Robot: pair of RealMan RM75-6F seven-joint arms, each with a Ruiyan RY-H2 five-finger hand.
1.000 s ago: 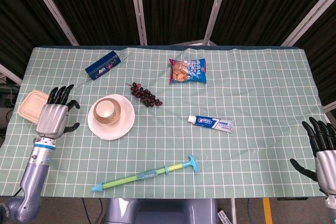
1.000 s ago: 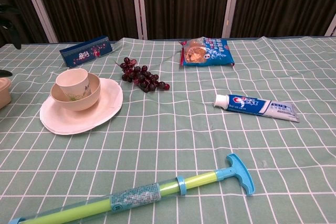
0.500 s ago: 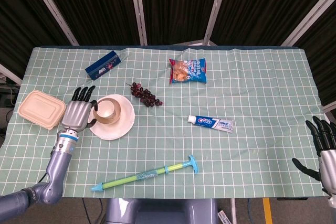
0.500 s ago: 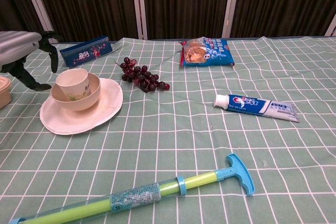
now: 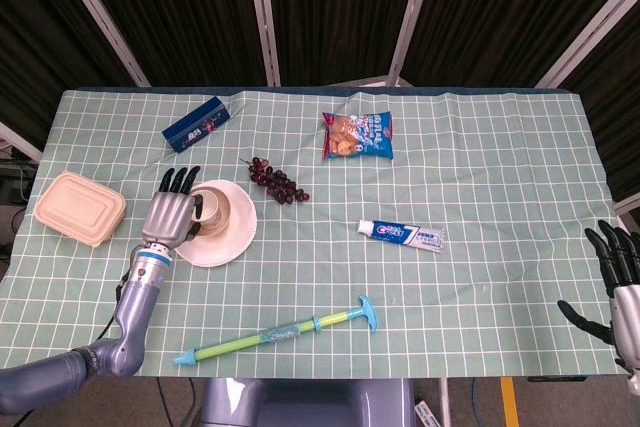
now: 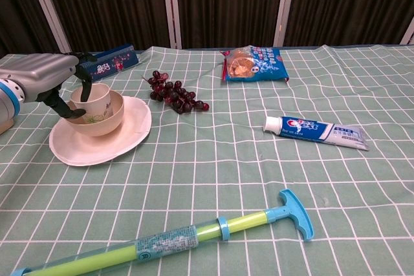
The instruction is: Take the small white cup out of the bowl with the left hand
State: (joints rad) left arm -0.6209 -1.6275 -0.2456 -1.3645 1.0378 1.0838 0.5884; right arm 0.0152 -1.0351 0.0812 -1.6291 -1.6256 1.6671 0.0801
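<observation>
The small white cup (image 6: 89, 99) sits unlifted in the bowl (image 6: 103, 121) on the plate (image 6: 123, 139) at the desk's (image 5: 480, 287) nine o'clock side, the left hand (image 6: 57, 82) at its rim with fingers spread around it, apparently not clamped, so grasping and lifting remain.

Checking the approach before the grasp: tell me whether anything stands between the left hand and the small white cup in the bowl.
Nothing visible does. The left hand is already at the small white cup, its fingers reaching over the rim, thumb low by the bowl. The grapes lie on the far side.
</observation>
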